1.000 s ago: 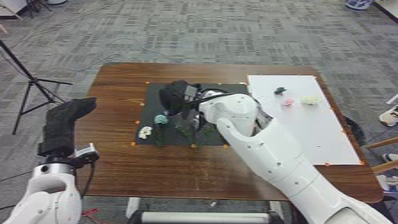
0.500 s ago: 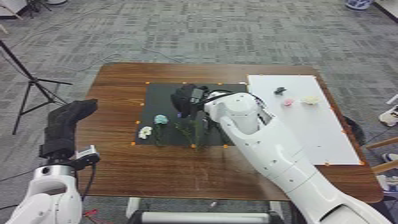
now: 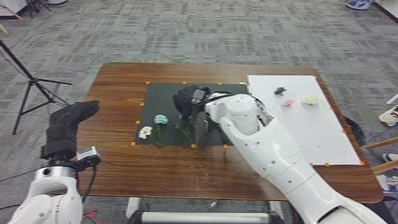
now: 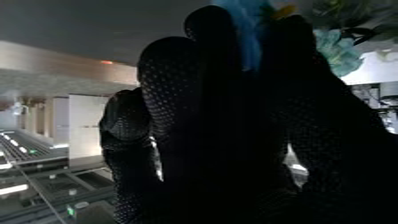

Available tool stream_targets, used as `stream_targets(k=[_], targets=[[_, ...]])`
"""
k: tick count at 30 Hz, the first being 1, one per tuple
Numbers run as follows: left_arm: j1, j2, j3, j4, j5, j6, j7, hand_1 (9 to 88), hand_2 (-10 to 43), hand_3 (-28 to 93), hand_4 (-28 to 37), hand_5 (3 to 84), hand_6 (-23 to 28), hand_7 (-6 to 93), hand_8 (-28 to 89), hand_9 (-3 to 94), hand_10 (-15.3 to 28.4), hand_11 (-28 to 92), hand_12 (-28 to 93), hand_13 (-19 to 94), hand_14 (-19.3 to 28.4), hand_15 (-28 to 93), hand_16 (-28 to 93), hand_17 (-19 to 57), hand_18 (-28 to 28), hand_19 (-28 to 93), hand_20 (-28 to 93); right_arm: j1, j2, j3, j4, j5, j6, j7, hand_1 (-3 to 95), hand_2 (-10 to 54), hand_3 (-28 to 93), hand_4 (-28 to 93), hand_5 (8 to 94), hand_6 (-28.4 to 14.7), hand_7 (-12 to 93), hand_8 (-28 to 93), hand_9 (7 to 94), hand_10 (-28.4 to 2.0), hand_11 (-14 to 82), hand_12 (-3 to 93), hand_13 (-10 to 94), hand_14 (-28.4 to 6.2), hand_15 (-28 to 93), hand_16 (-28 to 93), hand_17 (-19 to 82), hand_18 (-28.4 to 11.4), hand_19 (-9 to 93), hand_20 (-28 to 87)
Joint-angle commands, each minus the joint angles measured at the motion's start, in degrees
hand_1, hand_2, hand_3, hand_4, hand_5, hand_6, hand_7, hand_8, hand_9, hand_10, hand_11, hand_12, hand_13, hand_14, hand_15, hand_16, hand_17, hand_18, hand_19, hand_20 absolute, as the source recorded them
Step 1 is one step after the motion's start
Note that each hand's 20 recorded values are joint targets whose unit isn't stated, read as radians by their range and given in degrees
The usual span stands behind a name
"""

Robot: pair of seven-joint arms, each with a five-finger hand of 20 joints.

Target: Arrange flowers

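Looks part-way along. Set down on the black mat [image 3: 160, 94], to the left of the right hand's fingers [image 4: 169, 70] and nearer the robot: a teal flower [image 3: 161, 119] and a white flower [image 3: 145, 132], with greenery [image 3: 186, 131] just beside. Seems to leave the blue flower [image 4: 242, 30] to place, apparently still lying on the mat by those fingers, open and yet to close on it. Well to the right of them, on the white board [image 3: 329, 145]: a pink flower [image 3: 288, 102], a cream flower [image 3: 309, 100] and a dark sprig [image 3: 280, 91]; cannot tell whether meant to move.

Vivid blue, fuzzy and wispy between the fingers, with a yellow touch close by; stem hidden. Teal one full and round, white one clustered and small. Over the tabletop [image 3: 178, 175], left hand [image 3: 67, 120] empty, fingers loosely straight.
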Motion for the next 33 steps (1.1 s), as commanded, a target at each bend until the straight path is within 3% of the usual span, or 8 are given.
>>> stream_targets(k=[1,6,14,15,23,25,26,33], targets=[[-0.34,-0.23,0.26,-0.20,0.27,-0.99,-0.57,26.9,18.3,68,-28.3,55.4,2.7,20.0,-9,53.8,13.8,22,10,41,15.8,21,-4,6.3,8.5,6,15,-0.18,-0.09,-0.07,-0.35,0.67,-1.29,1.49,52.4,-9.5,62,-23,74.2,4.4,30,-1,84.1,-9.2,13.2,26.1,73,-9.1,56,35,36,-21.9,79,57],[-0.01,-0.27,-0.03,-0.15,0.40,-1.44,-0.58,26.8,15.6,69,-28.3,55.3,2.8,20.0,-9,53.7,13.8,22,10,41,15.7,21,-4,6.2,8.6,6,15,-0.15,0.15,0.20,-0.68,0.65,-2.36,1.02,50.4,-9.5,61,-22,70.3,3.0,29,0,79.2,-10.0,16.4,21.8,72,-9.4,56,35,35,-22.1,79,57],[-0.22,0.06,0.33,0.11,-1.38,0.24,1.05,22.2,7.3,68,-28.2,48.6,3.2,18.3,-9,50.2,13.5,21,10,38,15.2,18,-4,5.5,8.5,5,15,0.15,0.53,0.11,-1.58,1.78,-2.55,1.31,38.3,-9.5,70,-21,60.8,0.9,25,-13,67.7,-12.4,16.8,17.7,67,-11.3,57,33,32,-22.5,77,56],[-1.96,0.22,1.57,0.36,-0.95,1.38,0.17,21.9,6.9,68,-28.2,45.9,3.4,17.5,-9,48.0,13.4,21,10,36,14.7,17,-4,5.4,8.6,5,15,0.22,0.66,-0.06,-1.72,1.89,-2.35,1.31,37.6,-9.5,71,-21,60.2,0.8,25,-13,66.9,-12.5,16.6,17.7,66,-11.5,57,32,32,-22.5,77,56],[-2.37,0.17,1.87,-0.17,-0.68,2.04,-0.48,21.5,6.0,69,-28.3,43.3,3.8,17.5,-8,42.7,12.7,21,10,32,13.5,14,-3,5.7,9.0,6,14,1.42,1.88,-0.77,-3.07,3.24,-3.14,1.89,35.2,-9.5,71,-21,57.4,0.6,24,-13,63.5,-12.8,16.2,17.9,64,-12.4,57,32,31,-22.7,75,56],[-7.87,0.09,5.85,1.33,0.84,4.14,-3.19,21.6,6.0,69,-28.3,43.5,3.8,17.5,-8,42.8,12.7,21,10,32,13.7,14,-2,5.6,9.0,6,14,2.22,2.66,-0.99,-3.77,4.41,-3.69,2.41,34.9,-9.5,71,-21,57.1,0.7,24,-13,63.1,-12.9,16.0,17.9,64,-12.4,57,32,30,-22.7,75,56],[-8.34,0.07,6.24,1.44,0.92,4.35,-3.27,21.5,6.0,69,-28.3,43.7,3.8,17.5,-8,42.9,12.8,21,10,32,13.7,14,-2,5.6,9.0,6,14,2.69,3.38,-1.05,-4.55,5.56,-3.97,2.98,34.9,-9.5,71,-21,57.0,0.7,24,-13,63.1,-12.9,16.0,17.9,64,-12.5,57,32,30,-22.7,75,56],[-5.92,-0.01,4.22,0.69,0.27,3.83,-2.61,21.7,5.9,69,-28.3,44.4,3.7,18.0,-8,43.3,12.8,21,10,32,13.9,14,-2,5.4,8.9,6,14,4.74,9.96,2.53,-13.94,15.93,-1.88,6.45,33.8,-9.5,70,-21,55.5,0.6,24,-13,61.7,-13.1,15.6,18.0,62,-13.3,58,31,29,-22.9,74,56]])
